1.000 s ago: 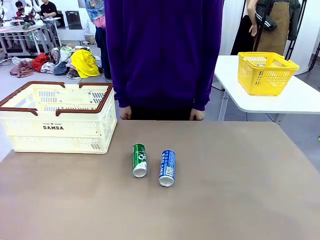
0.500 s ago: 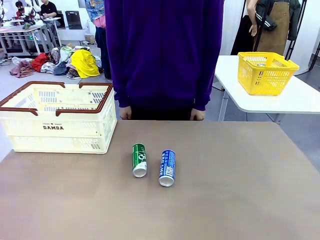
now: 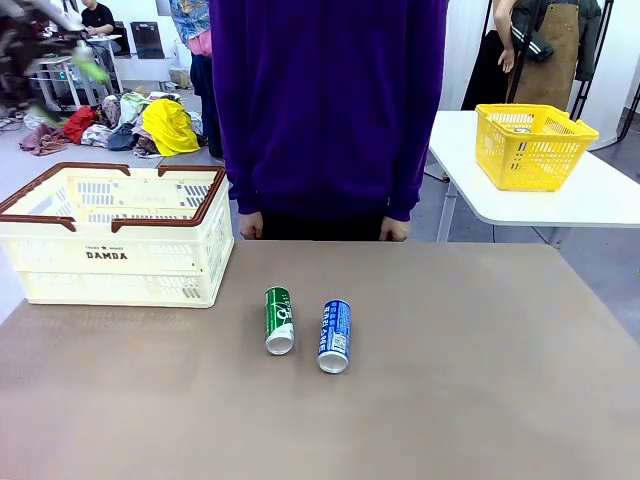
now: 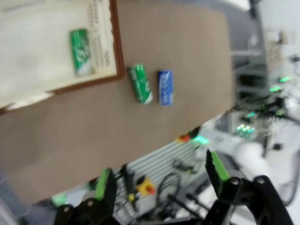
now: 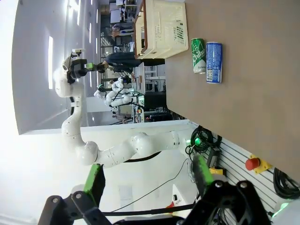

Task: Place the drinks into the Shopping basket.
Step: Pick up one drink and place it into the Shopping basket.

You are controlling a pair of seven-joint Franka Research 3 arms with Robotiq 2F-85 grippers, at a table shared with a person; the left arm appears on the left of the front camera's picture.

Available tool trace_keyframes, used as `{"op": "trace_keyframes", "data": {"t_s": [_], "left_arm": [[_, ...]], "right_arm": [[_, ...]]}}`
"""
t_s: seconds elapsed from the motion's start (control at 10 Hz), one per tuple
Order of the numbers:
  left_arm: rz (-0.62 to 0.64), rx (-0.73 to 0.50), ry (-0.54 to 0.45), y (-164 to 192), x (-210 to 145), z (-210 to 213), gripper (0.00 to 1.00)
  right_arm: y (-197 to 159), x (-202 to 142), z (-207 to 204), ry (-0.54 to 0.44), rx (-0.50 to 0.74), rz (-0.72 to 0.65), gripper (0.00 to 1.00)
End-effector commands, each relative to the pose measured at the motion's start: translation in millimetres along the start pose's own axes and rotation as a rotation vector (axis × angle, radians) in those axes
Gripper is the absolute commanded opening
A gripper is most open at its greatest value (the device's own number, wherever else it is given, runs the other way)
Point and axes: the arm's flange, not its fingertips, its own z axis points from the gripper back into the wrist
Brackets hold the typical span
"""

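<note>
Green metal is being shown twice: one green can [image 3: 279, 320] is lying on the table [image 3: 480, 400] just beside a blue can [image 3: 335, 336], near the Shopping basket [image 3: 60, 255], and a second green can [image 4: 80, 51] is lying inside it. The left gripper [image 4: 158, 164] and right gripper [image 5: 149, 180] are being held high above, fingers spread wide and empty.

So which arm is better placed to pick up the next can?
Probably left: the green can lies nearest the Shopping basket, at the robot's left; the open left gripper looks down on both.
</note>
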Motion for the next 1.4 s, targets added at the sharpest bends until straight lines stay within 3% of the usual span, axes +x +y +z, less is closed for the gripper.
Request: {"op": "trace_keyframes", "data": {"t_s": [0.0, 0.2, 0.3, 0.5, 0.6, 1.2, 1.3], "left_arm": [[-0.119, 0.307, 0.209, -30.5, 38.3, -63.8, 1.0], [-0.081, 0.54, 0.047, -71.1, 40.5, -148.0, 1.0], [-0.113, 0.619, 0.095, -80.7, 38.7, -185.3, 1.0], [-0.135, 0.649, 0.132, -85.8, 32.0, -230.2, 1.0], [-0.163, 0.6, 0.112, -88.5, 28.0, -236.4, 1.0], [-0.169, 0.63, 0.134, -93.6, 37.2, -237.0, 1.0], [-0.156, 0.558, 0.092, -105.5, 22.4, -248.6, 1.0]], "right_arm": [[8.9, 3.0, 1.0, -0.009, 0.026, -0.017, 1.0], [8.9, 3.0, 1.0, -0.009, 0.026, -0.017, 1.0], [8.9, 3.0, 1.0, -0.009, 0.026, -0.017, 1.0], [8.9, 3.0, 1.0, -0.009, 0.026, -0.017, 1.0], [8.9, 3.0, 1.0, -0.009, 0.026, -0.017, 1.0], [8.9, 3.0, 1.0, -0.009, 0.026, -0.017, 1.0], [8.9, 3.0, 1.0, -0.009, 0.026, -0.017, 1.0]]}}
